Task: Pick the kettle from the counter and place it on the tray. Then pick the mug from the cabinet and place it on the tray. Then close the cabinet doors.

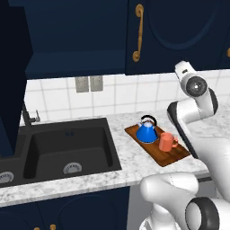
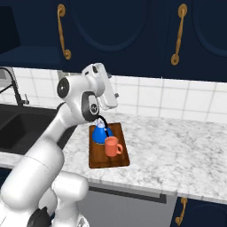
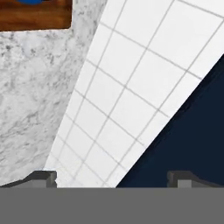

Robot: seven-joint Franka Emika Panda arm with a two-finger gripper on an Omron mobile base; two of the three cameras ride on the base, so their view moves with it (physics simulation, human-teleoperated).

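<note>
The blue kettle (image 1: 146, 131) (image 2: 100, 133) and the orange-red mug (image 1: 167, 142) (image 2: 112, 146) both stand on the wooden tray (image 1: 173, 157) (image 2: 108, 162), which lies on the marble counter (image 1: 130, 157) (image 2: 177, 155). My gripper (image 3: 113, 178) is open, its dark fingertips (image 3: 43, 177) wide apart with nothing between them. It hangs above the tray (image 3: 35, 17) and faces the tiled wall. The navy cabinet (image 1: 76, 36) shows its dark inside. Its left door (image 1: 13, 67) stands swung out at the far left, and the door beside it (image 1: 179, 31) has a brass handle.
A black double sink (image 1: 67, 148) with a dark faucet (image 1: 27, 117) sits left of the tray. The white tiled wall (image 3: 131, 87) runs behind the counter, with a grey outlet plate (image 1: 88, 83). More navy doors (image 2: 133, 31) hang overhead. My white arm (image 2: 53, 142) rises beside the tray.
</note>
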